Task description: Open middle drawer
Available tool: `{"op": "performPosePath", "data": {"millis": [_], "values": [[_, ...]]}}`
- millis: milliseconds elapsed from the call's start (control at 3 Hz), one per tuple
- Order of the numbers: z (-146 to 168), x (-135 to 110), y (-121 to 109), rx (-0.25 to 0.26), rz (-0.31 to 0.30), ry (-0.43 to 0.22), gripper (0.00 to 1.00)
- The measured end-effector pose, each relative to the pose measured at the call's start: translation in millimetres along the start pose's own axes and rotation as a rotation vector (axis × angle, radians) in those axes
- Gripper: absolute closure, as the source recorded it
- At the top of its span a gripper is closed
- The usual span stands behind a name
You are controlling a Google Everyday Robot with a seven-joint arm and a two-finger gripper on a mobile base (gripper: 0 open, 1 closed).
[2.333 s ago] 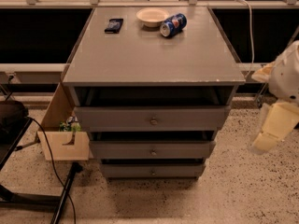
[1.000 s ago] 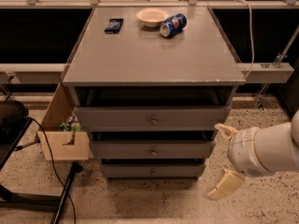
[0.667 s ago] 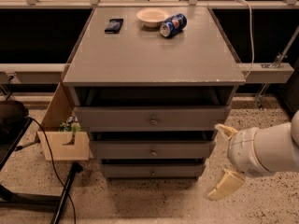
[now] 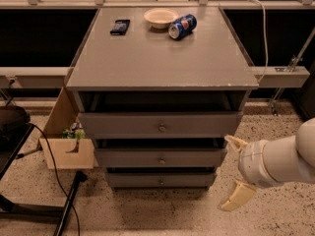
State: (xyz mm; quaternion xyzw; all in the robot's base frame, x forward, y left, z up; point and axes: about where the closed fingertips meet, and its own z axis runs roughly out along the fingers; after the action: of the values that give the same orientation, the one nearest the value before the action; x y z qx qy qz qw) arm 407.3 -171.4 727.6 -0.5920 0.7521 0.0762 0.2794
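Note:
The middle drawer (image 4: 147,158) is the central of three grey flat fronts in the cabinet, and its small round knob (image 4: 161,160) shows. It sits flush and shut, with the top drawer (image 4: 123,124) above and the bottom drawer (image 4: 138,180) below. My gripper (image 4: 234,171) hangs low at the right of the cabinet, level with the middle and bottom drawers, just off their right ends. Its two cream fingers (image 4: 237,196) are spread apart, holding nothing and touching no drawer.
On the cabinet top (image 4: 157,58) lie a black phone (image 4: 120,26), a white bowl (image 4: 160,17) and a blue can on its side (image 4: 182,26). A cardboard box (image 4: 69,151) stands at the cabinet's left. Cables and a dark stand (image 4: 64,205) lie on the speckled floor.
My arm has come down from the upper right to beside the lower drawers. It is still moving. The drawers have not moved.

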Motion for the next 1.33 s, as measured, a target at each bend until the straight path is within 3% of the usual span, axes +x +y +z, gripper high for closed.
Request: {"op": "performPosePath", "data": {"millis": [667, 1000, 1333], "values": [[62.2, 38.6, -36.6, 0.016, -0.080, -0.024, 0.00], [93.4, 58.2, -48.3, 0.012, -0.088, -0.022, 0.00], [131.1, 82.8, -50.5, -0.029, -0.078, 0.001, 0.00]]}}
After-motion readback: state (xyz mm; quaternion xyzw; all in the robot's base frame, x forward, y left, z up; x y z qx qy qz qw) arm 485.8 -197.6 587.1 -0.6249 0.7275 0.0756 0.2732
